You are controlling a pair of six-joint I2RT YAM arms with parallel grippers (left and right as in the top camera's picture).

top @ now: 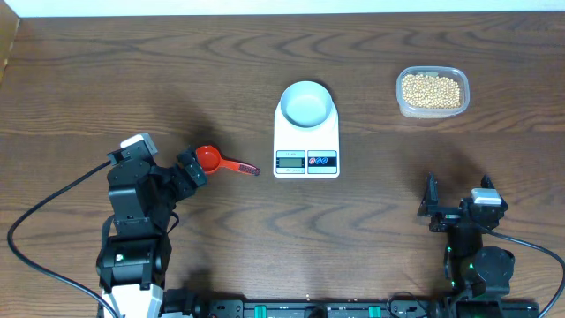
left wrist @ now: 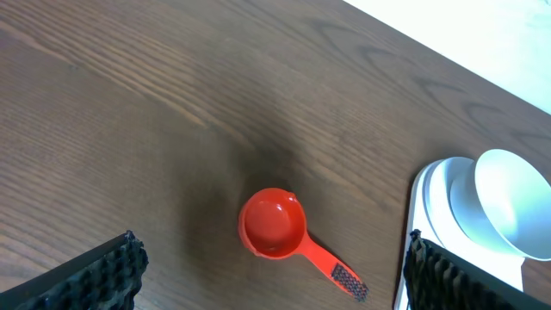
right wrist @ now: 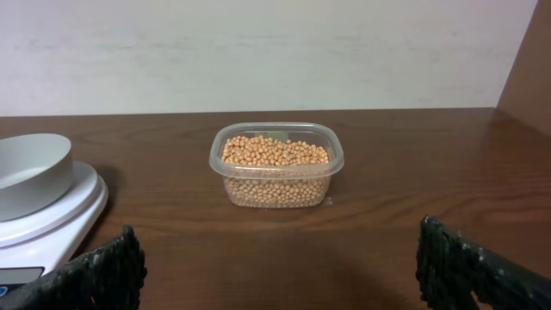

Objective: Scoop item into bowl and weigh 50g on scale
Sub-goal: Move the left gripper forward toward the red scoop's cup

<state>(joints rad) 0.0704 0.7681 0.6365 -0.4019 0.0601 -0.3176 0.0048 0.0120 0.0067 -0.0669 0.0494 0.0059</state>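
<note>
The white bowl [top: 307, 102] stands empty on the white scale [top: 306, 141]; both show in the left wrist view, bowl [left wrist: 512, 202] on scale [left wrist: 430, 202], and in the right wrist view, bowl [right wrist: 30, 172] on scale [right wrist: 60, 211]. Tan beans [top: 431, 89] fill a clear tub at the back right, also in the right wrist view [right wrist: 275, 164]. A red scoop [top: 212, 160] lies left of the scale, empty, seen in the left wrist view [left wrist: 274, 226]. My left gripper [top: 189, 170] is open just left of the scoop [left wrist: 275, 274]. My right gripper [top: 433, 205] is open and empty [right wrist: 280, 263].
The clear tub [top: 402, 99] holding the beans has a rim and thin walls [right wrist: 336, 164]. A pale wall runs along the table's far edge [right wrist: 275, 52]. Black cables trail from both arm bases at the front.
</note>
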